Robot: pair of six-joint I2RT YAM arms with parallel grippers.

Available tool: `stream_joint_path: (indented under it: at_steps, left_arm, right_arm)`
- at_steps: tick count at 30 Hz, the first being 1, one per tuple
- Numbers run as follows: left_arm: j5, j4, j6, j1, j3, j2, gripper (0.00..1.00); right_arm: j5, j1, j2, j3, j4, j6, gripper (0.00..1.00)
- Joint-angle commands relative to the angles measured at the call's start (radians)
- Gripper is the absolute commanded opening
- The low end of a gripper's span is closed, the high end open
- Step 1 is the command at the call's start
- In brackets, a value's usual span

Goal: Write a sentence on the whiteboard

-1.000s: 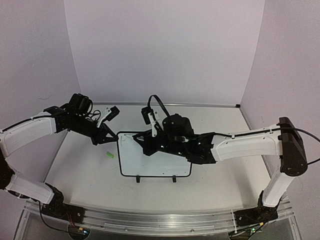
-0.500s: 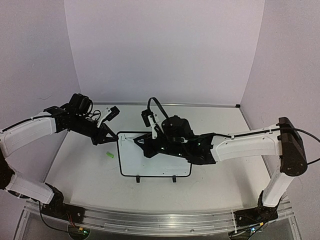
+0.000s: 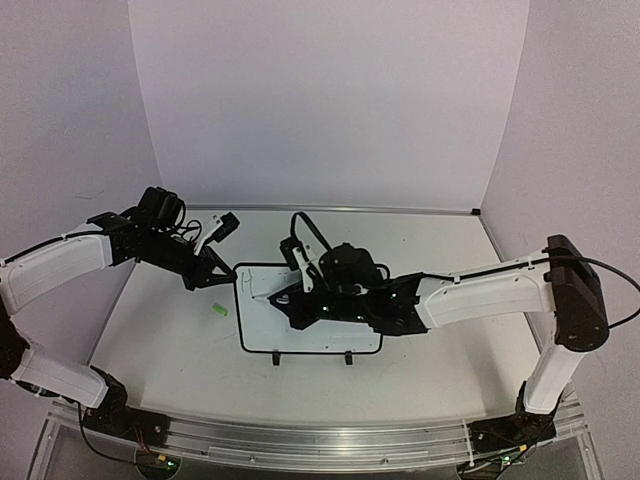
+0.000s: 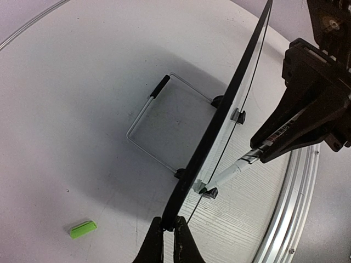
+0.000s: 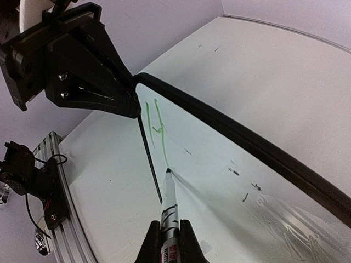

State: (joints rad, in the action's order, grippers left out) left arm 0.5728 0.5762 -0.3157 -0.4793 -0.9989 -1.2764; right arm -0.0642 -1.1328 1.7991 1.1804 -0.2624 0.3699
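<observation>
Whiteboard (image 3: 300, 335) stands tilted up on the desk (image 3: 160, 350), about in the middle between the two arms, with its two black clips (image 3: 276, 357) on the long edge that faces the arm bases. Its thin black border has rounded corners.

The left pincer (image 4: 169, 238) is pressed together on the black border at the far left corner of the board, so it is pinching the whiteboard by the edge. The arm reaches there from the left side.

The right pincer (image 5: 169, 241) is closed around a marker (image 5: 169, 203) with a white body, which sticks out in front of the fingers. The arm comes across the board from the right. The tip of the marker is on the white surface, in the left part of the board.

Of the sentence (image 5: 156, 129) only a few thin light-green strokes are visible, which look like a letter H, close to the far left corner and just beside the left pincer. The marker tip stands just beside these strokes, on their near side.

A small green cap (image 3: 219, 310) lies on the desk to the left of the board, apart from it.
</observation>
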Motion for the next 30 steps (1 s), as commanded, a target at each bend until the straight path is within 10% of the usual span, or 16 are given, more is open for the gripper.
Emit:
stream_joint_path:
  at_steps: [1, 30]
  left_arm:
    - [-0.059, 0.014, -0.022, -0.005, -0.012, 0.014, 0.00]
    - [-0.061, 0.016, -0.022, -0.007, -0.012, 0.015, 0.00]
  right_arm:
    - [-0.058, 0.005, -0.057, -0.041, -0.076, -0.020, 0.00]
    - [0.122, 0.005, -0.066, -0.041, -0.124, 0.003, 0.00]
